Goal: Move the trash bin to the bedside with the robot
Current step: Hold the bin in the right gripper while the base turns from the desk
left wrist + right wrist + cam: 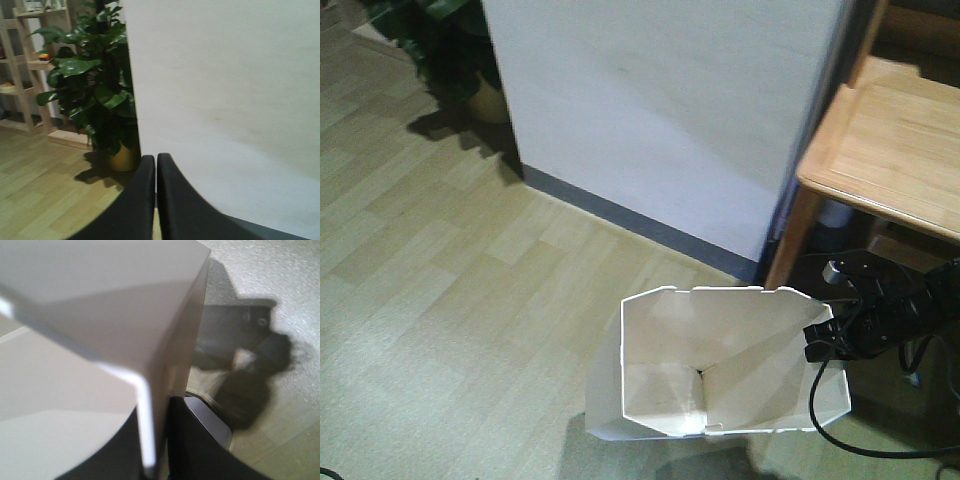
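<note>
The white trash bin [720, 365] is held up off the wood floor at the bottom middle of the front view, its cream inside showing. My right gripper [823, 335] is shut on its right rim wall. In the right wrist view the thin white wall of the bin [100, 315] runs down between the two black fingers, one inside and one outside, at my right gripper [152, 415]. My left gripper [156, 159] is shut with nothing between its fingers and faces a white wall. It does not show in the front view. The bedside is out of view.
A white wall panel [660, 110] with a dark skirting stands just behind the bin. A light wooden desk [890, 140] is at the right, its leg close to the bin's far right corner. A potted plant [95, 85] and wooden shelves [30, 65] stand at the left. A black cable [860, 445] trails beside the bin.
</note>
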`<state>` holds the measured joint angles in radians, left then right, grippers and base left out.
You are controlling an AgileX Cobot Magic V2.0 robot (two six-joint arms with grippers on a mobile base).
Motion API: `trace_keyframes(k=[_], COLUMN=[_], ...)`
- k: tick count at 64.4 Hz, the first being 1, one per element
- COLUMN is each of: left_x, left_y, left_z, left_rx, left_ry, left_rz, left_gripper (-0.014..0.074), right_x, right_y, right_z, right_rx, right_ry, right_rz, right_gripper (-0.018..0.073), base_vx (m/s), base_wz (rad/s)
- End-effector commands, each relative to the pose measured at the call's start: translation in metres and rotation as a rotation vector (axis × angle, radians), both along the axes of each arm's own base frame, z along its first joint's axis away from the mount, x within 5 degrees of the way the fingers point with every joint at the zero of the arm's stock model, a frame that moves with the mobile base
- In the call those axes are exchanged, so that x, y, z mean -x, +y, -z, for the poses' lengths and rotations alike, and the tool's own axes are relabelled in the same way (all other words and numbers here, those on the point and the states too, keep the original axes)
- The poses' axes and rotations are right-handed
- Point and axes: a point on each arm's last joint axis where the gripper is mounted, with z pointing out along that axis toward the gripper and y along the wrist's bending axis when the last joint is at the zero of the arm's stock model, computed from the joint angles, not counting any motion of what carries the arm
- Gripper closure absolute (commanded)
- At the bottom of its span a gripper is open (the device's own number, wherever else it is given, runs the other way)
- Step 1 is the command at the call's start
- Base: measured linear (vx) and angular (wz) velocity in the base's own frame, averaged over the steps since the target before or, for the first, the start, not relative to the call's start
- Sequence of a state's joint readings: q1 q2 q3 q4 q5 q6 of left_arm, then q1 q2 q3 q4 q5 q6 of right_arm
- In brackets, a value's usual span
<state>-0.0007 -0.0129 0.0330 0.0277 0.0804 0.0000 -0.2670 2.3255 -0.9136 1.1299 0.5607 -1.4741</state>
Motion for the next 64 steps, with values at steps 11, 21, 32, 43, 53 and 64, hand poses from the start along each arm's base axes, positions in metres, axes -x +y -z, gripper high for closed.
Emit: trace_keyframes(k=[11, 21, 32, 43, 53, 64], left_x=[0.0008, 0.0008, 0.0008, 0.0008, 0.0008, 0.0008], left_y=[-0.0006, -0.0006, -0.0006, -0.0006, -0.0006, -0.0006], left_z=[-0.0037, -0.0037, -0.0037, -0.0037, -0.0037, -0.0037], left_rx=[0.023, 0.023, 0.023, 0.023, 0.023, 0.023], left_ry=[-0.078, -0.078, -0.078, -0.078, -0.078, -0.078], left_rz=[0.009, 0.009, 0.009, 0.009, 0.009, 0.009], left_gripper=[0.0603, 0.0603, 0.0603, 0.0603, 0.0603, 0.0603], right_x=[-0.0091, -0.0091, -0.0092, -0.0092, -0.0092, -0.0092], right_y=[0.0109, 0.0109, 0.0107, 0.0107, 0.0107, 0.0107], right_z=[-0.0315, -0.0315, -0.0314, -0.0314, -0.0314, -0.0314], right_rx=[-0.180, -0.180, -0.177, -0.177, -0.177, -0.177], right_ry=[-0.051, -0.051, -0.052, -0.052, -0.052, -0.052], right_rz=[0.002, 0.002, 0.003, 0.003, 0.003, 0.003], right_gripper=[0.0564, 0.0564, 0.0564, 0.0564, 0.0564, 0.0564], base_vx=[0.04, 0.06, 0.07, 0.07, 0.09, 0.10], base_wz=[0.41, 0.41, 0.43, 0.41, 0.42, 0.49])
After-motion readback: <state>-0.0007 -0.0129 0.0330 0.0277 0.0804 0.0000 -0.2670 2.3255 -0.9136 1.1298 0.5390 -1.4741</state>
